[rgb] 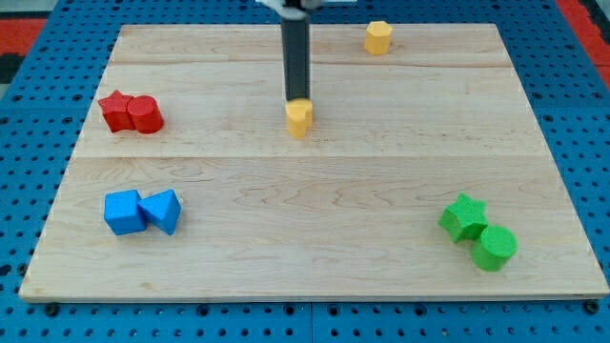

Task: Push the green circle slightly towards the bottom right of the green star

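The green circle sits at the view's lower right, touching the green star on the star's lower-right side. My tip is at the view's upper middle, right at the top edge of a small yellow block. The tip is far from both green blocks, up and to the left of them.
A yellow hexagon block lies near the view's top edge. A red star and red circle touch at the left. A blue cube and blue triangle touch at the lower left. The wooden board ends just past the green circle.
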You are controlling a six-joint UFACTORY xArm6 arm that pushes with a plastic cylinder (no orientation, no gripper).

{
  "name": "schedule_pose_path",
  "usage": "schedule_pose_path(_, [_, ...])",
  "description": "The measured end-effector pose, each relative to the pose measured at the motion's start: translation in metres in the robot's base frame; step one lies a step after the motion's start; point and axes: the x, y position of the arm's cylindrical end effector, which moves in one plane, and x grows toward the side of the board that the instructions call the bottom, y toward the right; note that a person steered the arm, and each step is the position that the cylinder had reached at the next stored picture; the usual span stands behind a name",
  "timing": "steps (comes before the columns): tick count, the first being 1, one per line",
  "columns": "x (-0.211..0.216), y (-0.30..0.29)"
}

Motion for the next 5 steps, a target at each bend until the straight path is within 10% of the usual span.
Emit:
schedule_pose_path(3, [0.091, 0.100])
schedule_pose_path(5, [0.138, 0.265])
